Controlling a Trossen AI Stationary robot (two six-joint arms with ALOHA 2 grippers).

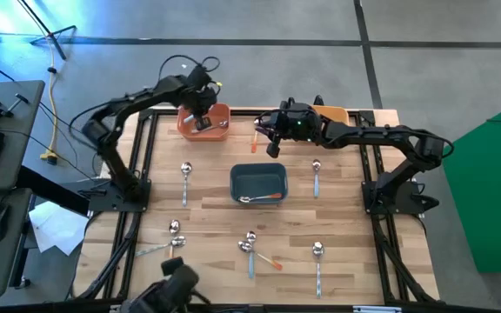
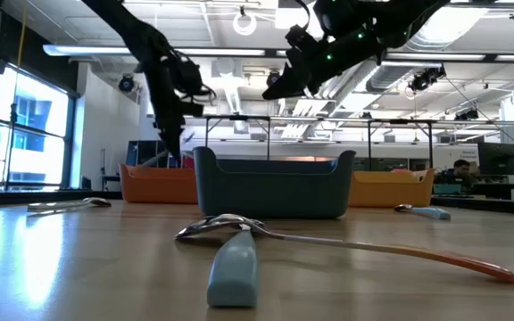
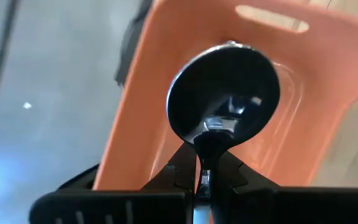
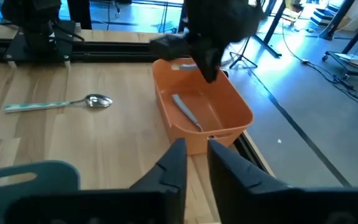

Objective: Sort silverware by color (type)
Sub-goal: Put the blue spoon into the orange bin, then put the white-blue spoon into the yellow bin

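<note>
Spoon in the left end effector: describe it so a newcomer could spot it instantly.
Find the orange plastic bin at the table's far edge, on the left arm's side. Above it hangs the left end effector, shut on a spoon with a shiny metal bowl. It is the only spoon in a gripper; the others lie on the table or in bins.

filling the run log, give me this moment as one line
left gripper: shut on spoon, over orange bin | right gripper: nothing held, beside that bin | dark blue bin: holds spoon

arms: two, dark, jointed | cables: black loops on left arm [image 1: 146, 96] | right arm [image 1: 381, 135]: green light
</note>
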